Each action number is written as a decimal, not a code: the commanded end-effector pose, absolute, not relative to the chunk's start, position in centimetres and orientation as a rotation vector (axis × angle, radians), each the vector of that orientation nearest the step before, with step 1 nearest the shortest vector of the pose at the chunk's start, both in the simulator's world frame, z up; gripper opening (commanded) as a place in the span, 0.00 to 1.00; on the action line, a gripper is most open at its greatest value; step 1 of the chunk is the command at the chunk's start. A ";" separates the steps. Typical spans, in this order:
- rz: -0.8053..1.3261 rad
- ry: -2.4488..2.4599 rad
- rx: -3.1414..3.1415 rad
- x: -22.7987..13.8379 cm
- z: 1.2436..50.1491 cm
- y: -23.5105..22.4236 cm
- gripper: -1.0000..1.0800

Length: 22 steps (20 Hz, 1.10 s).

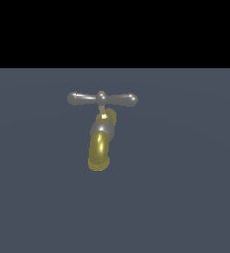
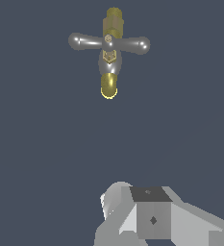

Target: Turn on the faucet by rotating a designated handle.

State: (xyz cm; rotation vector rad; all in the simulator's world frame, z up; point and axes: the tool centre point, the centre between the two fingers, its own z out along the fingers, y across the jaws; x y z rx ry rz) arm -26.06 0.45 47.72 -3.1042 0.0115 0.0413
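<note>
One faucet [image 1: 100,143] is all I see in the exterior view, standing alone on the flat blue-grey tabletop [image 1: 185,197]; no part of my arm appears there. In the wrist view, only a blocky white-grey piece of the pincer [image 2: 147,216] shows at the frame's edge, well apart from the faucet [image 2: 109,62]. Its fingertips are out of shot, so I cannot tell whether it is released or clenched. Reading the exterior view from its left to its right: the handle [image 1: 102,99] is a slim glossy grey crossbar with bulbous rounded ends, level, on a small brass stem and wider than the spout. Below it sit a silver-grey collar and a shiny golden-brass curved spout ending in a ribbed rim.
</note>
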 end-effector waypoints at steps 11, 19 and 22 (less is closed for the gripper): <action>0.040 -0.082 -3.105 -25.6 46.5 -0.3 0.00; 0.038 -0.295 -3.095 -24.4 43.8 -1.8 0.00; 0.036 -0.405 -3.084 -23.8 42.4 -2.5 0.00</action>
